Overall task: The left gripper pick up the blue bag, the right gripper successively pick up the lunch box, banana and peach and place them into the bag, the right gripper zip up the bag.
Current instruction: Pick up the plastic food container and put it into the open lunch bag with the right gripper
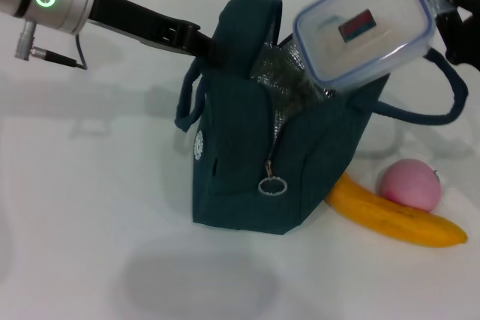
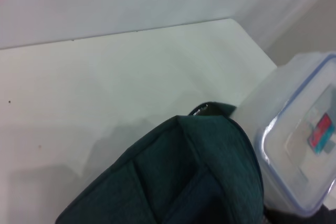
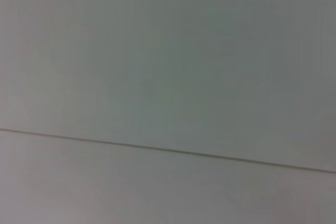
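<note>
Left gripper is holding the bag open, fingers hidden; right gripper is clamping the lunch box at its mouth; banana, peach are waiting on worktop; zip unstarted.

Banana and peach lie right of the bag.

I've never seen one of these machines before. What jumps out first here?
A clear lunch box with a blue rim hangs tilted over the open mouth of a dark blue bag, carried by the right pincer at the far right. The left pincer grips the bag's top from the left. A banana and a pink peach wait on the white table beside the bag.
</note>
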{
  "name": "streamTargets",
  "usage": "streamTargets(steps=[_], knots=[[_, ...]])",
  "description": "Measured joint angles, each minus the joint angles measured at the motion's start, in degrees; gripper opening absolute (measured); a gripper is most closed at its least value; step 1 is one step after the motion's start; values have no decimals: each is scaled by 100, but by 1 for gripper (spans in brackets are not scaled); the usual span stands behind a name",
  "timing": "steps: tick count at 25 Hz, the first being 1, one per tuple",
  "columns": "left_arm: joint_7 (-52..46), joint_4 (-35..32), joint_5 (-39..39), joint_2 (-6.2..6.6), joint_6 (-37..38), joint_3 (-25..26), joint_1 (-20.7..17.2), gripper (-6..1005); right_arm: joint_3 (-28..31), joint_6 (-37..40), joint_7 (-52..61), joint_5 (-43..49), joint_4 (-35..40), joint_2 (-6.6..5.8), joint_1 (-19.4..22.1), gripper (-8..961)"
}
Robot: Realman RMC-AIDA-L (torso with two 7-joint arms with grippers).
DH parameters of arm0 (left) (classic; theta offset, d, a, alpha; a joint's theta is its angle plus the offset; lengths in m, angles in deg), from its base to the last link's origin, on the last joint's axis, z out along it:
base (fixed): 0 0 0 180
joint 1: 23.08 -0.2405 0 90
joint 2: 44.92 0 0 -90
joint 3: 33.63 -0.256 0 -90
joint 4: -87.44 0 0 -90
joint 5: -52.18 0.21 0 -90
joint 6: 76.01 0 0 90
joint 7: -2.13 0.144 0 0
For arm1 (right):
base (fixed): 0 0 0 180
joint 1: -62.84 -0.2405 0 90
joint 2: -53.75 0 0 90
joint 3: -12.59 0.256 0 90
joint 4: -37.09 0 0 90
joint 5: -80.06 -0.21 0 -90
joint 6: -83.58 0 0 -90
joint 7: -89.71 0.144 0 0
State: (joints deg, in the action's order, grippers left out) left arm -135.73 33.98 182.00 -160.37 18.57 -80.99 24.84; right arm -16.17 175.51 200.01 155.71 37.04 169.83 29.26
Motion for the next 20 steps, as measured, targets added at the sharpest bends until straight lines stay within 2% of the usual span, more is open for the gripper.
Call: streamTargets(steps=[5, 11, 16, 20], knots=[[-11, -11, 0, -50, -1, -1, 50, 53, -134, -344, -16, 342, 10, 10, -123, 161], [6, 22, 0, -86, -1, -4, 70, 53, -298, -676, -443, 720, -69, 13, -582, 166], [50, 3, 0, -100, -2, -63, 51, 53, -720, -618, -1004, 936, 21, 11, -978, 170], [95, 5, 0, -101, 0, -73, 36, 53, -1054, -739, -1185, 949, 232, 12, -1037, 173]])
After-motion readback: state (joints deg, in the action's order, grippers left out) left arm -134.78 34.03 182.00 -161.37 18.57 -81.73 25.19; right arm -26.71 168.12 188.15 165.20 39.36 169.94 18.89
